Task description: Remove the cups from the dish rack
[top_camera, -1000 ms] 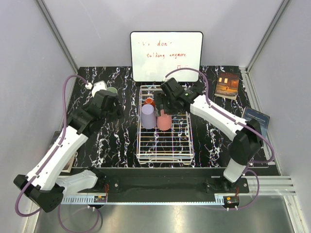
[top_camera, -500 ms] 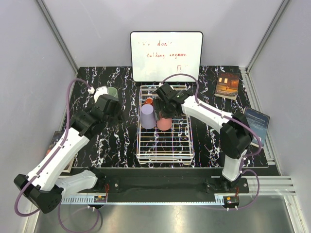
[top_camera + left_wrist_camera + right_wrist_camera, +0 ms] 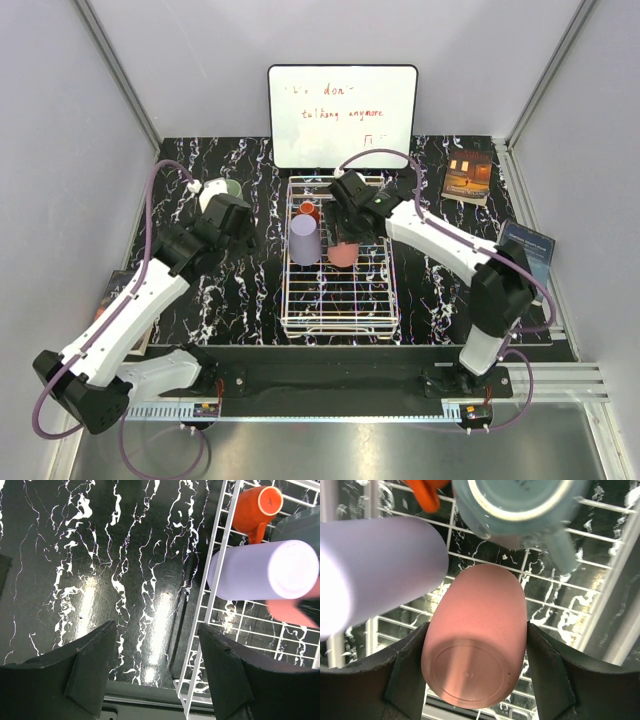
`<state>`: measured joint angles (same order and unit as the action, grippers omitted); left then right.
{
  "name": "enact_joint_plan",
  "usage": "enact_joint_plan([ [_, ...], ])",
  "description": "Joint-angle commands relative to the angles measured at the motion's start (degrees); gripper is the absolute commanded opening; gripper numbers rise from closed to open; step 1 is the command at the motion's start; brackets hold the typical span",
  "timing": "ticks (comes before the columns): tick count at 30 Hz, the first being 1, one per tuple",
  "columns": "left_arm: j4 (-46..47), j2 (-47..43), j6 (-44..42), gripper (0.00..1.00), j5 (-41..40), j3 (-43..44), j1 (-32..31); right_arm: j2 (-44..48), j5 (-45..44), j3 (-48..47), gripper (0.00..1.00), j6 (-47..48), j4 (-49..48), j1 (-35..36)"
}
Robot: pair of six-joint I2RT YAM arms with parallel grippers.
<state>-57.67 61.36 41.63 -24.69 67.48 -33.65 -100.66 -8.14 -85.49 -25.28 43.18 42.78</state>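
Two sets of fingers: our right ones [image 3: 476, 680] straddle the upturned pink cup [image 3: 475, 652] in the dish rack [image 3: 340, 300], having descended onto it; our left ones [image 3: 157, 672] hang spread over bare bench [image 3: 100, 555]. We count four racked cups (lavender [image 3: 305, 240], orange-red [image 3: 308, 209], grey mug [image 3: 520, 505]); the pale green one [image 3: 231, 187] sits outside.

We see lavender [image 3: 305, 240], pink [image 3: 342, 253], orange [image 3: 308, 210] and grey [image 3: 520, 510] cups upside down at the rack's [image 3: 340, 310] twelve o'clock end.
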Motion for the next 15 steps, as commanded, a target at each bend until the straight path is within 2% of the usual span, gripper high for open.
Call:
enact_joint_plan([
  [1, 2.7, 1.7, -1.3, 0.70, -1.5, 3.5, -0.3, 10.6, -4.5, -5.0, 0.00, 0.0, 1.7, 0.7],
  [6, 6.1, 2.9, -2.2, 0.71, 1.4, 5.5, -0.4, 19.1, -7.8, -5.7, 0.00, -0.6, 1.0, 0.6],
  [8, 8.9, 2.4, -2.8, 0.71, 4.1, 4.9, -0.3, 23.1, -5.4, -3.6, 0.00, -1.3, -1.4, -0.4],
  [10, 15.2, 0.4, -3.0, 0.71, 10.1, 2.9, -0.3, 27.7, 5.0, -0.4, 0.00, -4.1, -7.9, -4.4],
  [11, 17.7, -0.3, -3.0, 0.71, 12.4, 2.0, -0.3, 29.5, 10.3, 4.8, 0.00, -6.0, -11.3, -6.6],
  [12, 22.8, -1.1, -3.0, 0.71, 17.3, 1.0, -0.4, 31.2, 21.2, 8.1, 0.00, -11.5, -20.7, -9.3],
  [14, 28.0, -3.7, -2.2, 0.71, 21.5, -1.8, -0.4, 35.6, 30.7, 17.2, 0.00, -18.7, -31.1, -15.8],
  [15, 32.3, -4.6, -1.7, 0.71, 24.3, -2.7, -0.4, 36.1, 37.0, 19.5, 0.00, -25.3, -39.6, -17.2],
])
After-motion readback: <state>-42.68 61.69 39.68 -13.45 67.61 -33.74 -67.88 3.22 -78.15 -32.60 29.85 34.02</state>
